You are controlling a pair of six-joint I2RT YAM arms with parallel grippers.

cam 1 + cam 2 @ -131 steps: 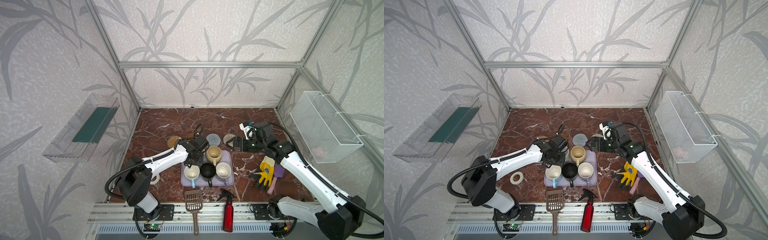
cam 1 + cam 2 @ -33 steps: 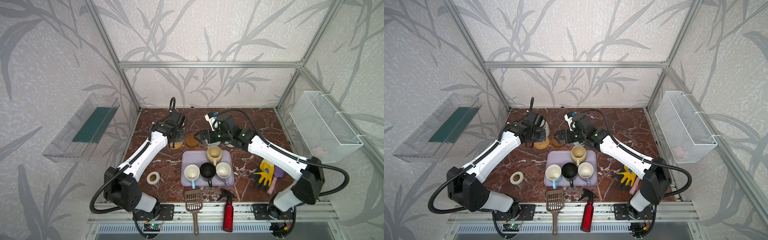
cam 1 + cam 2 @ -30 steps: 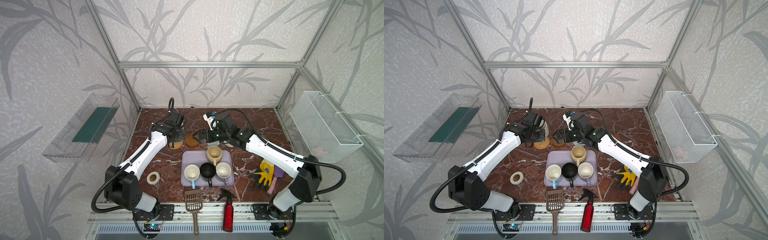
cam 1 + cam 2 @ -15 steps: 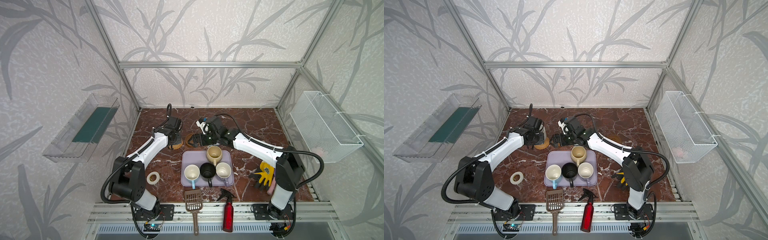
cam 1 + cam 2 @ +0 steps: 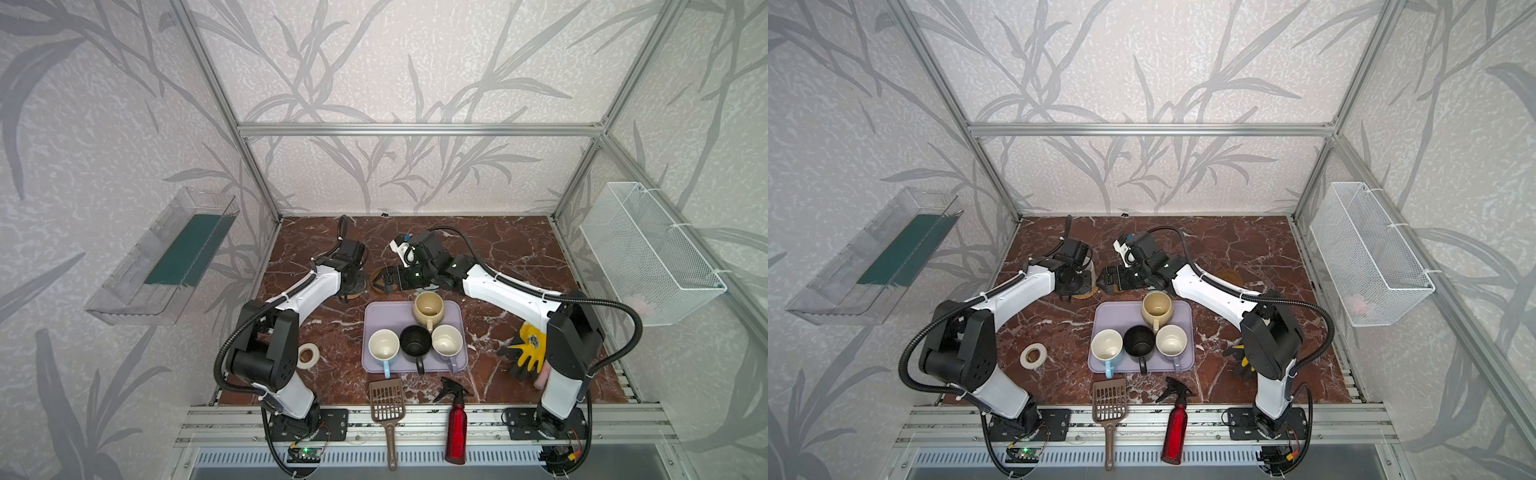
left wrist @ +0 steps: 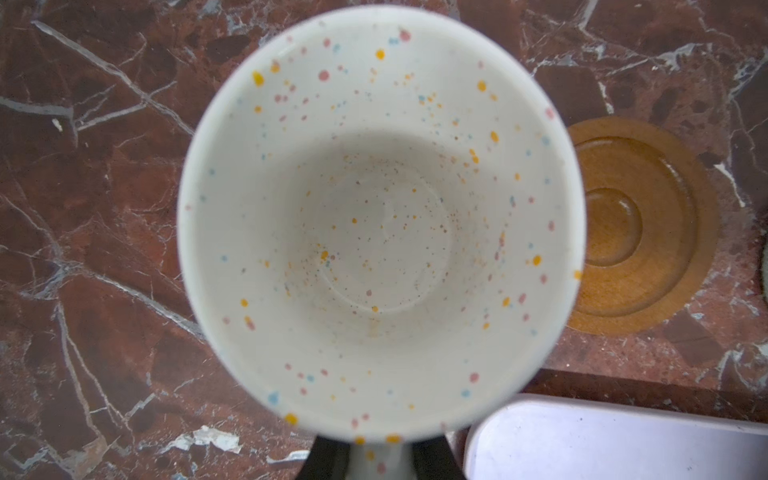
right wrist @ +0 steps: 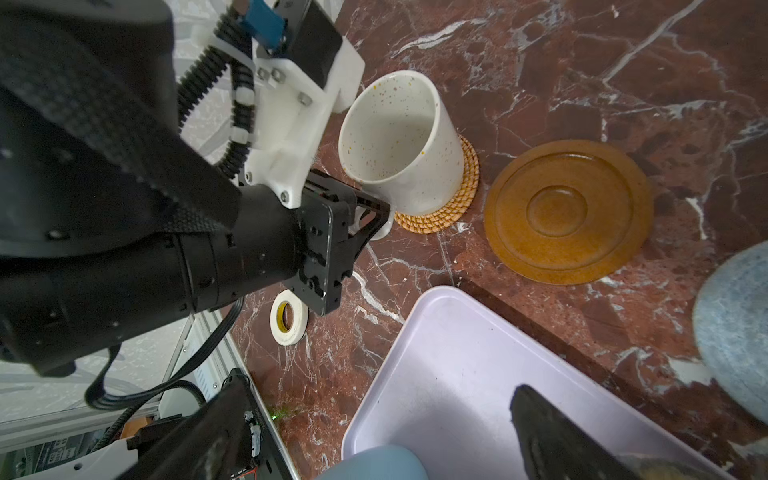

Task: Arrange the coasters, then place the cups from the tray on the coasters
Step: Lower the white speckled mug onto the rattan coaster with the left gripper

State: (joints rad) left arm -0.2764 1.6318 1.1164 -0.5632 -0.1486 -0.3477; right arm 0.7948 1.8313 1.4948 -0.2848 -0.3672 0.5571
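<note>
Left pincer (image 7: 370,216) clamps the white mug (image 7: 399,153) by its handle, mug just ahead on the rattan coaster (image 7: 451,208); a snagging release could drag it off. Right pincer (image 5: 377,283) gapes empty nearby.

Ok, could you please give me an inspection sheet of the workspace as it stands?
Surface: marble tabletop, no spills seen.
Job's things: white mug on rattan coaster; amber coaster beside it bare; beige mug, blue mug, black mug, lavender mug on tray.
Clutter: tape roll, scoop, spray bottle, gloves.
Grippers: left gripper shut on white mug's handle; right gripper open, empty.
Cables: arm hoses hang clear of mugs.
Surroundings: wire basket, clear bin on walls.
</note>
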